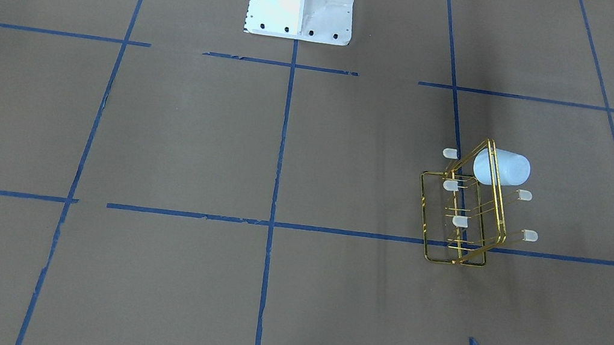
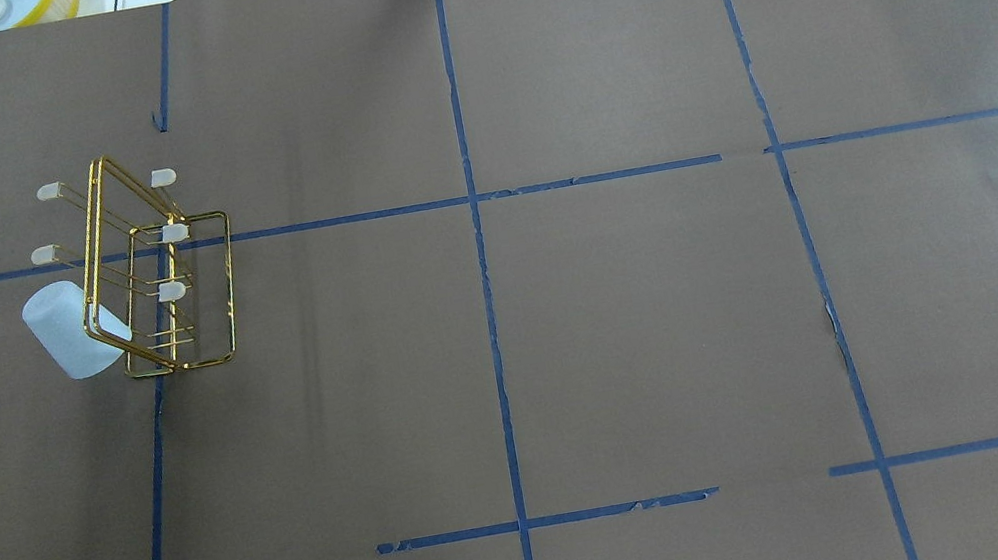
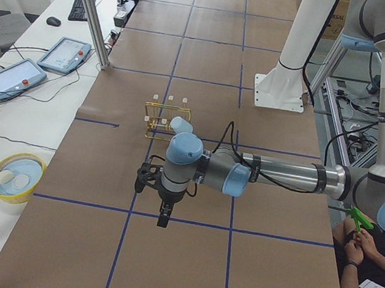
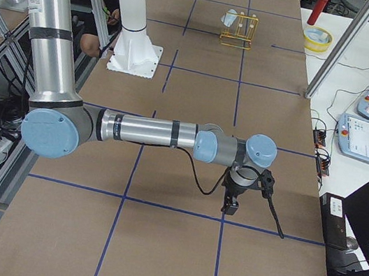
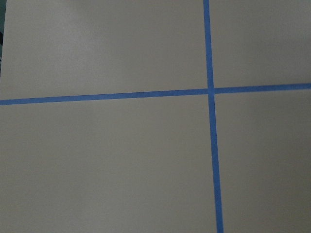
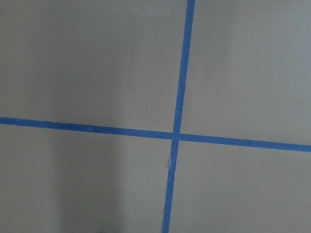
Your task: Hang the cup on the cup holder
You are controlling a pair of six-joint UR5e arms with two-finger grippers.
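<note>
The table is covered with brown paper (image 2: 629, 329) crossed by blue tape lines (image 2: 491, 322); in the overhead view the cup holder (image 2: 175, 233) stands at about ten o'clock from the middle, and the cup (image 2: 66, 327) leans at its eight o'clock side, mouth toward the frame. We count only five free prong caps (image 2: 47, 192), so we judge that the sixth prong carries the cup from inside. The left gripper (image 3: 162, 215) and the right gripper (image 4: 230, 204) hang over bare paper well apart from it, probably since nothing remains to hold; both are wide open.

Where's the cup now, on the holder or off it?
On it: the cup sits tilted over an upper prong of the cup holder.
</note>
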